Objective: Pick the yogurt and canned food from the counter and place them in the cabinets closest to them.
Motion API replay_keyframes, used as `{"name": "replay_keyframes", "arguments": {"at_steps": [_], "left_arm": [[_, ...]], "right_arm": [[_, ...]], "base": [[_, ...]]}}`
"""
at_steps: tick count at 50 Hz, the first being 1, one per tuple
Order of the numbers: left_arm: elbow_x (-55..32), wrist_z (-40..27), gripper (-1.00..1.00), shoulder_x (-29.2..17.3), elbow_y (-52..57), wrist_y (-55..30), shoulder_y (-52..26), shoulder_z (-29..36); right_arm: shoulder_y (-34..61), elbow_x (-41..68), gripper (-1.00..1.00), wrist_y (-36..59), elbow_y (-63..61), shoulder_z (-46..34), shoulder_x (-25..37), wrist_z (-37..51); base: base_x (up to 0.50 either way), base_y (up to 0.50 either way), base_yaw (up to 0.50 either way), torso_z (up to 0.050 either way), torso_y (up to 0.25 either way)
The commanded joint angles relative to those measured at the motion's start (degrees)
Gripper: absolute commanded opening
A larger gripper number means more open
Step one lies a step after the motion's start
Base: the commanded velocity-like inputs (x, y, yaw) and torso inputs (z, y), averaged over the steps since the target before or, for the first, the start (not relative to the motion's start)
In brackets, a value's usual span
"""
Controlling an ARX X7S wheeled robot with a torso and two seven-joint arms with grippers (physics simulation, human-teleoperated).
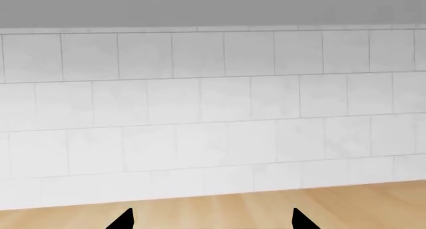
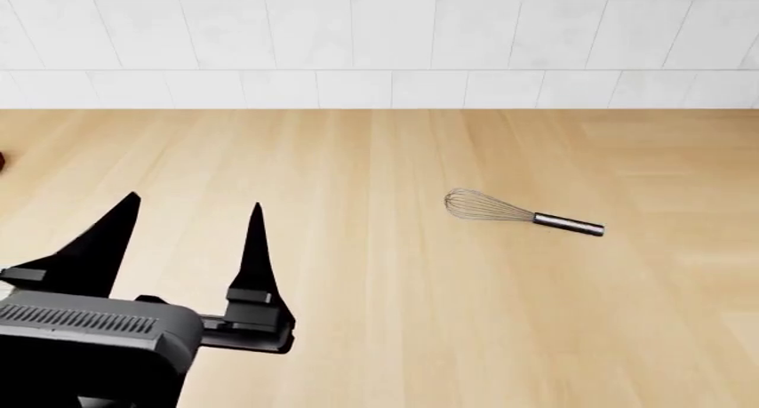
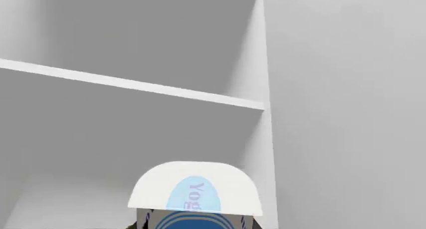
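- Yogurt (image 3: pixel 194 195): seen only in the right wrist view, at the near edge of the picture, white lid with a pale blue label facing the camera. It sits right at the right gripper, whose dark fingertips just show on either side; cannot tell whether they are clamped on the cup.
- Cabinet (image 3: pixel 133 49): open, grey-white interior directly beyond the yogurt. One shelf board (image 3: pixel 133 84) crosses it, with a side wall (image 3: pixel 265 89) at its end. Both visible compartments, above and below the shelf, show nothing in them.
- Canned food: not in any view.
- Counter (image 2: pixel 392 319): light wood-grain surface, fills most of the head view and meets a white tiled wall (image 2: pixel 379 44) at the back.
- Whisk (image 2: pixel 522 213): lies flat on the counter, wire head toward the robot's left, dark handle toward the right, well apart from the left arm.
- Left gripper (image 2: pixel 190 221): over the counter, black fingers spread apart, nothing between them; tips point at the tiled wall.
- A small dark red edge (image 2: pixel 3 162) shows at the head view's left border; too little visible to identify.
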Motion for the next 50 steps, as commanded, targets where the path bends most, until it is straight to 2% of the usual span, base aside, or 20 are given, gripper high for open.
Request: {"name": "replay_keyframes", "arguments": {"at_steps": [1, 5, 12, 17, 22, 26, 30, 34, 43, 50], "left_arm": [[-0.8, -0.5, 1.0, 1.7, 0.7, -2.7, -1.3, 0.7], [-1.1, -0.6, 1.0, 2.5, 0.5, -3.4, -1.9, 0.8], [-1.0, -0.4, 1.0, 3.6, -0.5, -4.2, -2.0, 1.4], [-1.3, -0.1, 1.0, 3.7, -1.3, -3.7, -2.0, 1.2], [-0.7, -0.1, 1.0, 4.1, -1.6, -3.4, -1.4, 1.6], [-0.2, -0.2, 1.0, 4.3, -1.4, -3.6, -0.9, 2.0], [0.1, -0.2, 1.0, 4.1, -1.4, -3.3, -0.5, 2.1], [0.6, -0.1, 1.0, 4.1, -1.8, -2.9, 0.1, 2.4], [1.2, 0.2, 1.0, 3.5, -2.0, -2.0, 0.9, 2.5], [1.0, 0.2, 1.0, 3.5, -1.9, -2.3, 0.7, 2.5]], "right_arm": [[-4.4, -9.5, -1.0, -4.4, 25.3, 0.3, -12.7, -14.7], [-5.5, -11.5, -1.0, -6.9, 34.4, -0.9, -17.3, -21.2], [-5.0, -10.2, -1.0, -9.8, 57.9, 0.6, -27.3, -34.8], [-4.3, -7.7, -1.0, -8.4, 67.0, 2.2, -30.4, -42.5], [-6.0, -9.0, -1.0, -9.5, 65.8, 1.2, -30.2, -43.7], [-6.2, -10.2, -1.0, -10.4, 70.9, 0.4, -32.3, -46.1], [-5.0, -12.0, -1.0, -9.6, 84.1, -1.1, -37.7, -49.3], [-6.2, -13.8, -1.0, -6.9, 84.5, 0.3, -37.8, -46.2], [-8.6, -21.0, -1.0, -6.7, 84.5, 6.7, -37.8, -44.6], [-10.1, -27.0, -1.0, -0.9, 84.5, 16.5, -37.5, -44.6]], "base": [[0.0, 0.0, 0.0, 0.0, 0.0], [0.0, 0.0, 0.0, 0.0, 0.0], [0.0, 0.0, 0.0, 0.0, 0.0], [0.0, 0.0, 0.0, 0.0, 0.0], [0.0, 0.0, 0.0, 0.0, 0.0], [0.0, 0.0, 0.0, 0.0, 0.0], [0.0, 0.0, 0.0, 0.0, 0.0], [0.0, 0.0, 0.0, 0.0, 0.0], [0.01, 0.0, 0.0, 0.0, 0.0], [0.0, 0.0, 0.0, 0.0, 0.0]]}}
